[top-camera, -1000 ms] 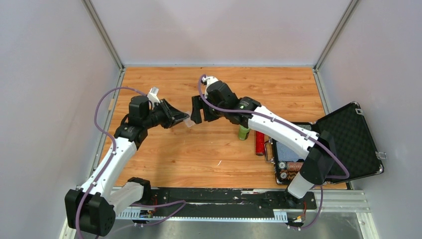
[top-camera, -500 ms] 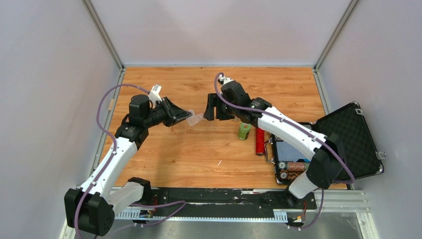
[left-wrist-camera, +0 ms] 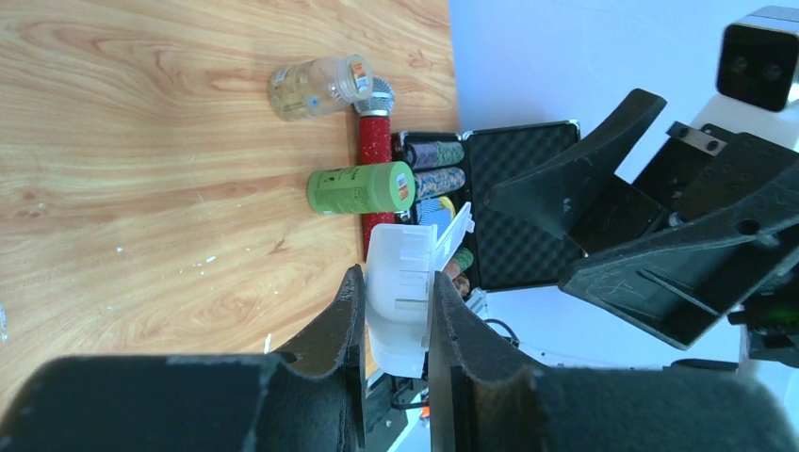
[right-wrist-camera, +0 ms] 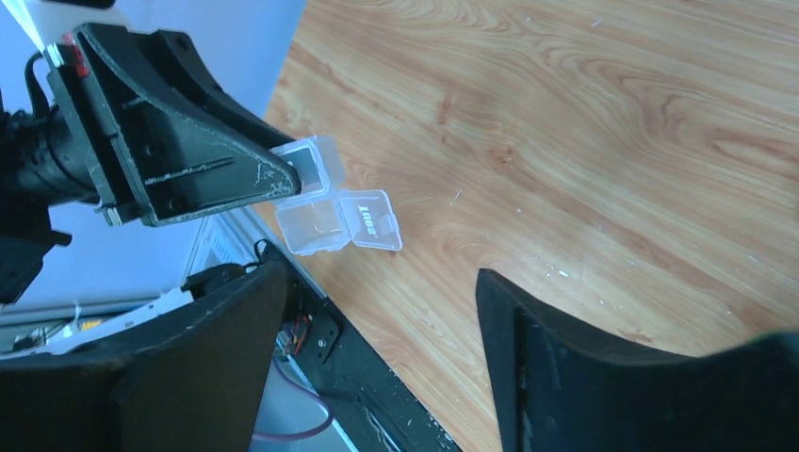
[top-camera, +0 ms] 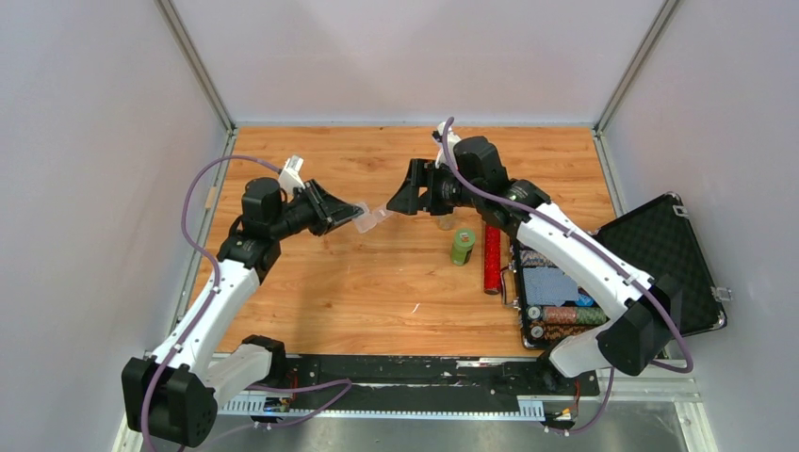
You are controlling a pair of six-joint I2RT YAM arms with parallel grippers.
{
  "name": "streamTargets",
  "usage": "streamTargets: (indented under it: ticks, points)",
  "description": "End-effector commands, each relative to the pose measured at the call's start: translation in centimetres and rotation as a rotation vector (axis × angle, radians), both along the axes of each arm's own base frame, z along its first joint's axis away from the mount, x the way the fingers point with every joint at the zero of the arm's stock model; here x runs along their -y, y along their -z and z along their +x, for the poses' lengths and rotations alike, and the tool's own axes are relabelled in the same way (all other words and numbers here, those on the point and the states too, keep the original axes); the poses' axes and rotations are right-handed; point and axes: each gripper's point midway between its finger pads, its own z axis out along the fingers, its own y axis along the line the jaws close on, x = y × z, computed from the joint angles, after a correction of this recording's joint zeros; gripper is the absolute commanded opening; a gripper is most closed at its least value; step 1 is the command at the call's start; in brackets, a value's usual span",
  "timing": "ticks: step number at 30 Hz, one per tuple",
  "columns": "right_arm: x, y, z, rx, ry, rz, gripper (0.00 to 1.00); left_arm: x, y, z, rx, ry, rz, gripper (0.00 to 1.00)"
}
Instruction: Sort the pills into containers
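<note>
The container, a tiny clear plastic box (top-camera: 372, 219) with its lid hanging open, is held above the table in my left gripper (top-camera: 357, 214). In the left wrist view the gripper (left-wrist-camera: 397, 287) is shut on the box (left-wrist-camera: 407, 250). In the right wrist view the box (right-wrist-camera: 325, 215) sticks out of the left fingers (right-wrist-camera: 203, 174). My right gripper (top-camera: 402, 201) is open and empty, a short way right of the box, facing it; it also shows in its own view (right-wrist-camera: 382, 363). A clear pill bottle (left-wrist-camera: 316, 87) with pale contents stands on the table.
A small green bottle (top-camera: 462, 247) stands beside a red tube (top-camera: 491, 259). An open black case (top-camera: 664, 259) holds poker chips (top-camera: 561, 315) at the right edge. Grey walls enclose the wooden table (top-camera: 377, 292).
My right gripper has moved slightly up and to the right, staying close to the box. My left gripper has kept hold of the box, staying nearly in place.
</note>
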Motion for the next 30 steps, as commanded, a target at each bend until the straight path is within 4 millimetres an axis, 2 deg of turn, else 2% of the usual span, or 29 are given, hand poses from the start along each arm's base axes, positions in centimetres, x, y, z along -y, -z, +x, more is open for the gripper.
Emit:
streamTargets:
  ticks: [1,4,11,14,16,21,23,26,30]
  points:
    - [-1.2,-1.5,-1.1,-0.021,-0.094,0.111,0.68,0.3,-3.7,-0.2,0.135,0.030,-0.046,0.00]
    - [-1.5,-1.2,-0.9,-0.023,-0.107,0.124,0.64,0.5,-4.2,-0.4,0.158,0.045,-0.064,0.00]
    - [-2.5,-2.0,-0.9,0.024,-0.179,0.191,0.68,0.9,-5.5,-0.9,0.209,0.081,-0.100,0.00]
    - [-3.0,-2.4,-1.0,0.028,-0.212,0.213,0.64,1.0,-5.7,-1.1,0.216,0.092,-0.107,0.00]
    - [-3.2,-2.4,-1.0,0.025,-0.220,0.222,0.59,1.1,-6.0,-1.2,0.224,0.097,-0.111,0.00]
    - [-3.5,-2.6,-0.9,0.025,-0.228,0.235,0.33,1.1,-6.0,-1.3,0.230,0.098,-0.111,0.00]
    - [-3.4,-2.5,-0.8,0.022,-0.220,0.235,0.27,1.1,-5.9,-1.3,0.228,0.098,-0.111,0.00]
    - [-3.4,-2.5,-0.8,0.018,-0.216,0.239,0.28,1.1,-5.7,-1.4,0.226,0.101,-0.109,0.00]
    - [-3.5,-2.3,-0.9,0.009,-0.221,0.242,0.42,1.1,-5.4,-1.4,0.214,0.101,-0.106,0.01]
